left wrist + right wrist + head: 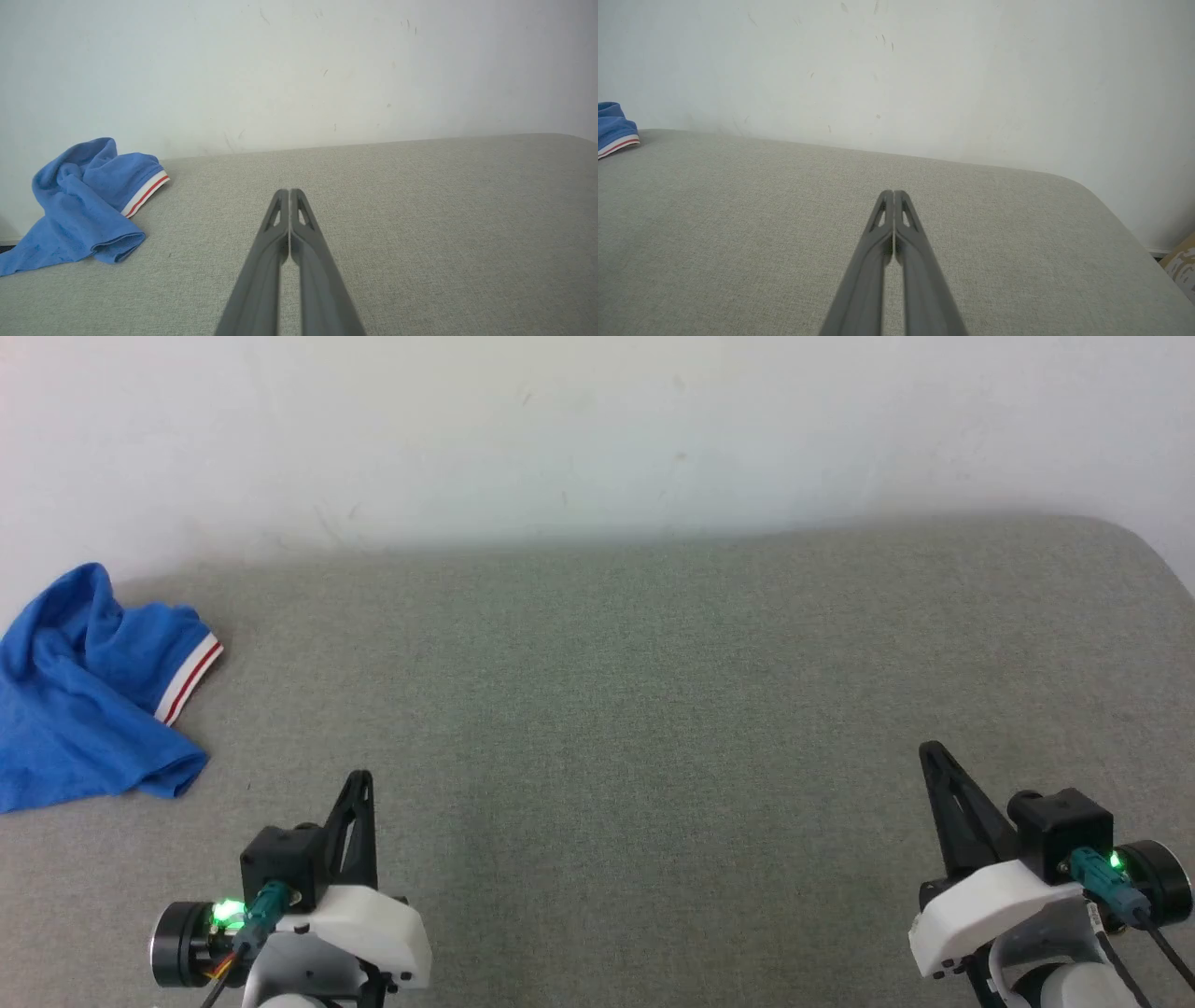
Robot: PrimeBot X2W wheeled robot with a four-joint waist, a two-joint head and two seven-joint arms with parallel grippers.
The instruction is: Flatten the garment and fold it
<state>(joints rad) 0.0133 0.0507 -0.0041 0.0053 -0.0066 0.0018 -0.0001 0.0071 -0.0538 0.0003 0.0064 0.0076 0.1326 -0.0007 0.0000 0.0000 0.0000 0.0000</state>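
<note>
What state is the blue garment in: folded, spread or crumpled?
Crumpled. The garment lies bunched in uneven folds on the grey surface, neither flat nor folded.

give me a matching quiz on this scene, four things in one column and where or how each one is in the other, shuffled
1 jersey
2 left tool
3 right tool
4 wall

a shut, lower right of the head view
b white, at the back
c crumpled, far left
d shut, lower left, nearer the jersey

Pairs: 1-c, 2-d, 3-a, 4-b

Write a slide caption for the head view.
Crumpled blue garment at left edge of grey surface; left pincer and right pincer shut, empty.
</note>
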